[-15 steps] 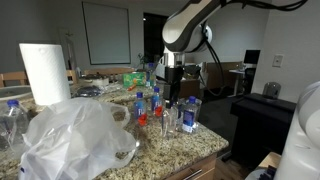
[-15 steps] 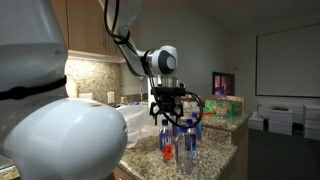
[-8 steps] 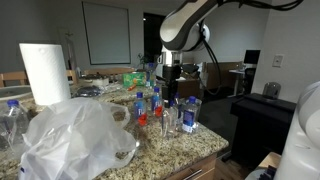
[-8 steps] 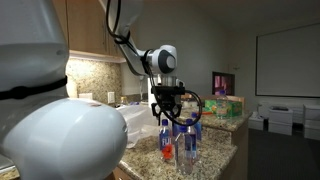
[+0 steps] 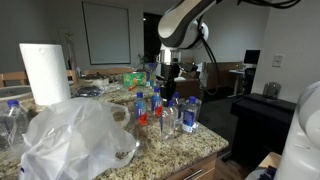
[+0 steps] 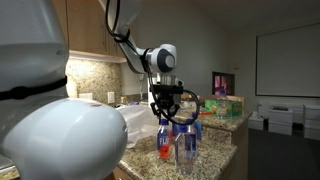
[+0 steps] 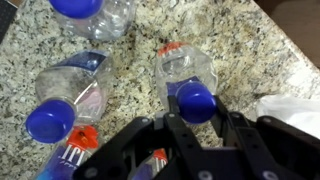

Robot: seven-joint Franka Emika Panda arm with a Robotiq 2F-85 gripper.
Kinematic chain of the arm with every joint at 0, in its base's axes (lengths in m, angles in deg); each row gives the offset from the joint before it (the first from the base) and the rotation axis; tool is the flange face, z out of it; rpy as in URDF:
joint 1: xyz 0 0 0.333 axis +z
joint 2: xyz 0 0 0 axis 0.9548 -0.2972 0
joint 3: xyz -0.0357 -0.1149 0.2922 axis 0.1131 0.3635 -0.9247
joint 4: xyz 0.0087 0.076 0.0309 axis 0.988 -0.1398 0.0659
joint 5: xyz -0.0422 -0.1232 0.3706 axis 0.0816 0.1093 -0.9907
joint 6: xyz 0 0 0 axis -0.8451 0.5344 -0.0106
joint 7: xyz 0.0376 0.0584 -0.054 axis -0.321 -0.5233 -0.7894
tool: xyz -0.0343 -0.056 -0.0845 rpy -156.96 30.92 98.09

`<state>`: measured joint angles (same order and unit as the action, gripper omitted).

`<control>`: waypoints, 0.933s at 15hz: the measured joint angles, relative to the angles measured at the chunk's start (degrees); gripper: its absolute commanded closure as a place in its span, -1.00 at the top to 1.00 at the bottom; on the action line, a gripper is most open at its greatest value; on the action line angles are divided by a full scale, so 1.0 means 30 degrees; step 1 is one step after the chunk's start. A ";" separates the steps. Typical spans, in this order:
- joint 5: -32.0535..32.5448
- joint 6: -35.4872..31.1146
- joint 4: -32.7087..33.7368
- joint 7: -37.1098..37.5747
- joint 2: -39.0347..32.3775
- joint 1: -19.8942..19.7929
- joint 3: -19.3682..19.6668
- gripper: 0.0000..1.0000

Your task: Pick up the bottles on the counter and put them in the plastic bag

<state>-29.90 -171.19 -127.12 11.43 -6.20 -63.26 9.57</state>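
On the counter [image 7: 250, 50], beside the plastic bag [image 5: 70, 135], the gripper [image 7: 197, 120] is hanging over one of the bottles [image 7: 185, 68], fingers straddling its blue cap [image 7: 195, 100]; they're clamping it. Am judging it best done w/ cap centred btwn pads, lifting straight up w/o bumping neighbour bottles [image 7: 70, 95].

arm [image 6: 125, 38]: bent over from above | gripper [image 6: 169, 118]: pointing straight down | jaws: half apart

I see blue caps on clear bottles [image 7: 190, 75], some with red on their labels; the surface [image 7: 140, 50] is speckled tan-and-brown, my claw [image 6: 172, 110] black, the plastic bag [image 5: 75, 135] translucent white
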 measured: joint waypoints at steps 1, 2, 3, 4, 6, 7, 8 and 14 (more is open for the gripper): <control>-0.0374 0.0147 0.0055 -0.0045 -0.0007 0.0001 0.0048 -0.81; -0.0780 0.0346 0.0173 -0.0137 -0.0010 0.0000 0.0129 -0.81; -0.1236 0.0530 0.0347 -0.0229 -0.0011 0.0000 0.0238 -0.81; -0.1661 0.0653 0.0573 -0.0276 -0.0011 0.0000 0.0369 -0.81; -0.2574 0.0785 0.1085 -0.0442 -0.0029 -0.0001 0.0648 -0.81; -0.3065 0.0881 0.1330 -0.0591 -0.0055 -0.0002 0.0793 -0.81; -0.3764 0.1145 0.1598 -0.0844 -0.0120 0.0002 0.0949 -0.81; -0.8877 0.3404 0.3421 -0.2467 -0.1549 0.0161 0.1251 -0.81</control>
<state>-56.53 -160.98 -116.86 4.03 -10.85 -62.78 13.32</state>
